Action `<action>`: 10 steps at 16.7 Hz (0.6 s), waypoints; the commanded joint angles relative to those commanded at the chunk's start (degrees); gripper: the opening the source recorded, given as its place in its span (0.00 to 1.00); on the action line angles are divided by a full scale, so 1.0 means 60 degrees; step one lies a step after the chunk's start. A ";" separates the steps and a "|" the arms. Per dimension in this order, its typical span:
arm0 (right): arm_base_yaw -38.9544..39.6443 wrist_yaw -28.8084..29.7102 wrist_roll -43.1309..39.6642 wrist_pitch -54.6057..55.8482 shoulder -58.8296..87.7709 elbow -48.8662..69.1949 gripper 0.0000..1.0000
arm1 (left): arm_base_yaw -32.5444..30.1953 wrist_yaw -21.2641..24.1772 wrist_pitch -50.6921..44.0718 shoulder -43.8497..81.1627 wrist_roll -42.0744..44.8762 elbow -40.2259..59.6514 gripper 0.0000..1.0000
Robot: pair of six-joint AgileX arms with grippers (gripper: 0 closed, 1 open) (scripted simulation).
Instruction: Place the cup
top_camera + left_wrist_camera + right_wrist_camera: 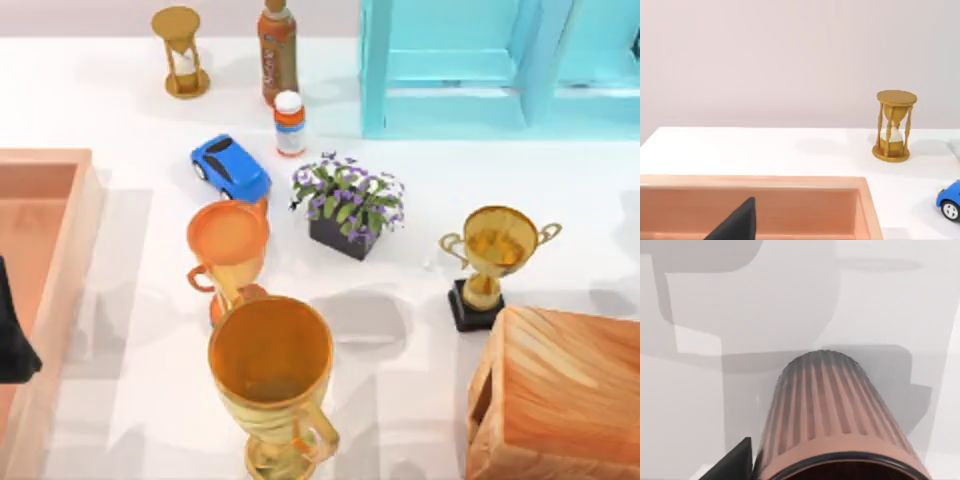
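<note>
Left gripper (12,345) sits parked over the tray (40,165), can't tell if it's spread or pinched. The cup (270,365) is up off the table at front-middle, pointing straight out from the right gripper (740,465), so that arm's nearer. Its grip isn't visible either.

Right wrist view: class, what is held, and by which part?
Probably the ribbed cup, near its rim; one dark finger lies alongside.

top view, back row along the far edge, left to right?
hourglass → brown bottle → small white bottle just in front of it → turquoise cabinet
</note>
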 joint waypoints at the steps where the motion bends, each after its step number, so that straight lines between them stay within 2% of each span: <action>1: 0.0000 0.0000 0.0001 0.0132 0.0045 -0.0116 1.00 | 0.0000 0.0000 0.0000 0.0000 0.0000 0.0000 1.00; 5: 0.0000 0.0000 0.0001 0.0164 0.0056 -0.0146 1.00 | 0.0000 0.0000 0.0000 0.0000 0.0000 0.0000 1.00; 10: 0.0000 0.0000 0.0001 0.0164 0.0056 -0.0146 0.62 | 0.0000 0.0000 0.0000 0.0000 0.0000 0.0000 1.00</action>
